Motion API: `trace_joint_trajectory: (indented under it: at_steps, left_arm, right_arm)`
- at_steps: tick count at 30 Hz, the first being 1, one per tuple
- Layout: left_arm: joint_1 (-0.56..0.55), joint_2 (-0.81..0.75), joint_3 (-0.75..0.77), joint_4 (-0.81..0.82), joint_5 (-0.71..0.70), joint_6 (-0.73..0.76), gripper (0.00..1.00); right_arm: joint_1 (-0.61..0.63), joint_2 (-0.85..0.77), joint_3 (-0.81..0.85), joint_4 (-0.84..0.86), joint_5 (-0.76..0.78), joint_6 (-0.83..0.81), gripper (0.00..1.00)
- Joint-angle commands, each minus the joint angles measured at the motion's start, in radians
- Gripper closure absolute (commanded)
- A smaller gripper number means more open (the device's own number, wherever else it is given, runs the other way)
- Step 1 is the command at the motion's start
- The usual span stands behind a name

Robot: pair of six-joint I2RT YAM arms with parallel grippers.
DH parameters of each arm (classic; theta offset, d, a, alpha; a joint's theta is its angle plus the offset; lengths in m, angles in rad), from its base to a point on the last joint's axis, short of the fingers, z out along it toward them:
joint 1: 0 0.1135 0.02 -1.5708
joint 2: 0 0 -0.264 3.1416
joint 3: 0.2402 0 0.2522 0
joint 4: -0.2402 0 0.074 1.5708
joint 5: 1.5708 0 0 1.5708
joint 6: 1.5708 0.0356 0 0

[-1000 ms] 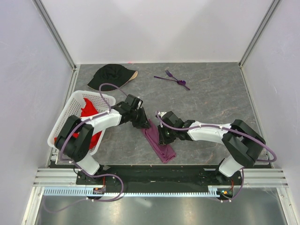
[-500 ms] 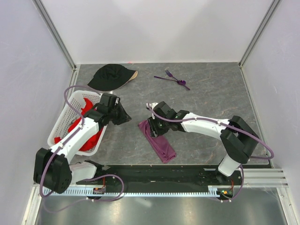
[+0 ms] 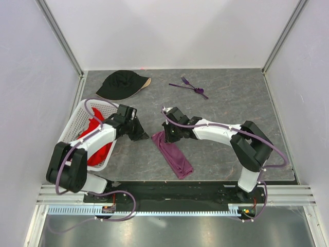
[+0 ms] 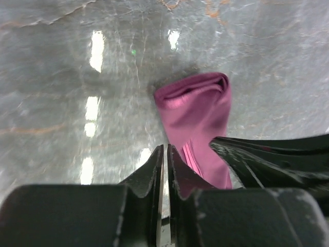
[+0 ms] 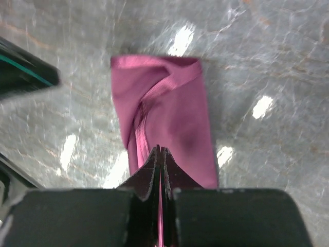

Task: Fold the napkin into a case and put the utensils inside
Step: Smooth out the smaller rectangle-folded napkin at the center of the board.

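Ideally the right gripper (image 5: 160, 150), closed and empty just above the napkin (image 5: 169, 113), lays that fold flat and straight. The left gripper (image 4: 165, 152), closed and empty, sits just beside the napkin; the utensils (image 3: 189, 86) lie well beyond both.

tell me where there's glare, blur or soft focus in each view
Top external: even light, sharp, only soft shadows, no glare on the table. Left wrist: elongated white lamp reflections on the table left of the napkin; the near fingers are dark and out of focus. Right wrist: slightly smeared overall, with bright glare patches beside the napkin.
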Motion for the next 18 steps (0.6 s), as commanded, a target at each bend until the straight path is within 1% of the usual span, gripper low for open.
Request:
trace_joint_trajectory:
  at_steps: [1, 9, 18]
  left_arm:
    - [-0.022, 0.091, 0.053, 0.119, 0.080, 0.004, 0.89]
    - [-0.052, 0.171, 0.081, 0.165, 0.082, -0.007, 0.91]
    - [-0.080, 0.227, 0.090, 0.188, 0.082, -0.018, 0.91]
  right_arm:
    - [-0.025, 0.034, 0.040, 0.086, -0.040, 0.056, 1.00]
    - [-0.051, 0.079, 0.036, 0.157, -0.092, 0.089, 1.00]
    - [-0.068, 0.108, 0.047, 0.182, -0.124, 0.102, 1.00]
